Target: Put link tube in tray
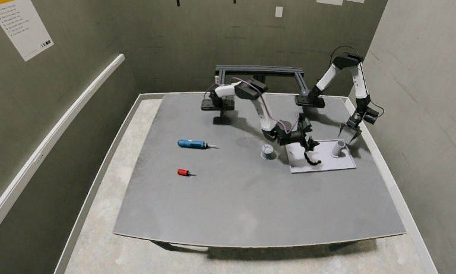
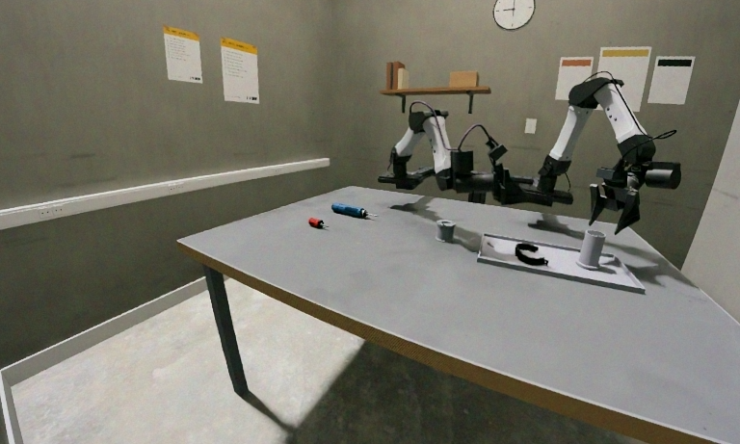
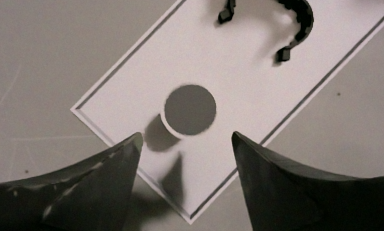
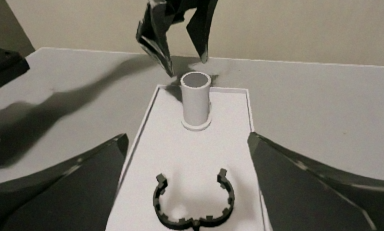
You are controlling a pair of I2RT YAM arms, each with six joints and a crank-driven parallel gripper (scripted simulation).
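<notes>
The link tube (image 1: 337, 150) (image 2: 591, 251) (image 3: 170, 130) (image 4: 195, 105) stands upright on its flange inside the white tray (image 1: 324, 171) (image 3: 125, 93) (image 4: 232, 111), near one short end. The joint module (image 1: 267, 151) (image 2: 445, 232), a short grey cylinder with a flange, stands upright on the table outside the tray. My left gripper (image 1: 344, 139) (image 2: 603, 228) (image 3: 187, 134) (image 4: 189, 69) is open and empty, just above and beyond the tube's top. My right gripper (image 1: 314, 145) (image 4: 188, 135) is open and empty above the tray's middle.
A black open clamp ring (image 1: 312, 163) (image 2: 522, 256) (image 3: 306, 16) (image 4: 232, 197) lies in the tray. A blue screwdriver (image 1: 191, 144) (image 2: 349, 210) and a red screwdriver (image 1: 182, 172) (image 2: 315, 222) lie on the table, far from the tray. The right arm reaches over the table close beside the joint module.
</notes>
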